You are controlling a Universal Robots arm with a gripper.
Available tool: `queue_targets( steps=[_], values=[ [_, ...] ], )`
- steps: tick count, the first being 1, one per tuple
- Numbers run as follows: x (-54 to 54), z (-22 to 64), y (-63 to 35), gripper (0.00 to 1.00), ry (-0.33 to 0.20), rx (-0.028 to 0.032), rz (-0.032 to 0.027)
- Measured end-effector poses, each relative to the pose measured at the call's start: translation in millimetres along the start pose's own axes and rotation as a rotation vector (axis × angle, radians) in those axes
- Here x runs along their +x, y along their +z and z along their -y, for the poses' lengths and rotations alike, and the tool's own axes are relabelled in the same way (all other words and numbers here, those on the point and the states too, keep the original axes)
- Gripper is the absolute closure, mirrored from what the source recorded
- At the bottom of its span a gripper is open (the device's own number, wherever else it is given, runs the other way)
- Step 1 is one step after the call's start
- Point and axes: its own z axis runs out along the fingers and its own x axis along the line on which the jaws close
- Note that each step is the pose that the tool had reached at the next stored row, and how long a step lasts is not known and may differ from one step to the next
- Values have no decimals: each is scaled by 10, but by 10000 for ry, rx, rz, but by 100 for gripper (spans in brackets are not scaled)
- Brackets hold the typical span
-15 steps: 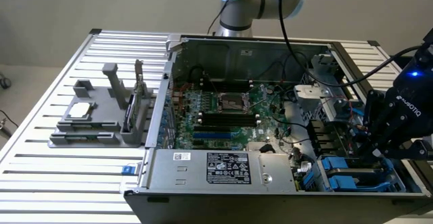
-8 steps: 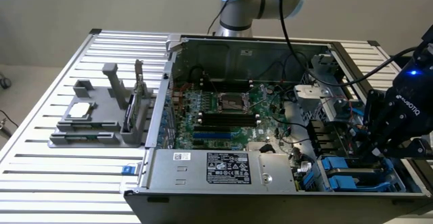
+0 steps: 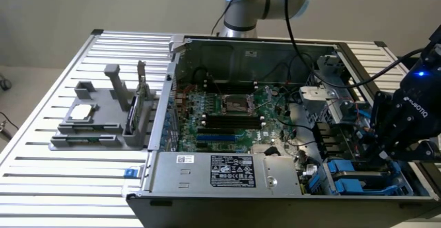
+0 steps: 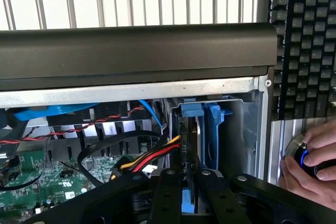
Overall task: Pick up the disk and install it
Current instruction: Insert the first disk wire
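The disk (image 4: 202,145), in its blue carrier, stood on edge in the drive bay at the corner of the open computer case (image 3: 241,47), seen in the wrist view between the two black fingers (image 4: 167,195) of the gripper (image 4: 189,192). The jaws were closed on the disk, their tips pressed to either side of the carrier's near end. In the exterior view the gripper (image 3: 386,153) hung over the bay at about 4 o'clock in the frame, above blue carrier parts (image 3: 348,179) inside the case.

The motherboard (image 3: 231,117) lay flat in the middle of the case, with a silver power supply (image 3: 231,171) at 6 o'clock from it along the near wall. Red, yellow and black cables (image 4: 149,158) ran just beside the bay in the wrist view. A grey parts stand (image 3: 103,119) sat on the slatted counter (image 3: 55,186) at 9 o'clock of the case, carrying a small square chip (image 3: 81,112).

In the wrist view a person's hand (image 4: 310,166) rested on a round device with a blue light (image 4: 304,156) beside the case, near a black keyboard (image 4: 304,45). The arm's base joint (image 3: 265,1) rose at 12 o'clock behind the case.
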Motion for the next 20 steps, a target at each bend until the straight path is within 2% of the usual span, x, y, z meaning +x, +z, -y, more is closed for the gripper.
queue_targets(
  steps=[20],
  values=[
    [19,0,12,84,12,-13,101]
  ],
)
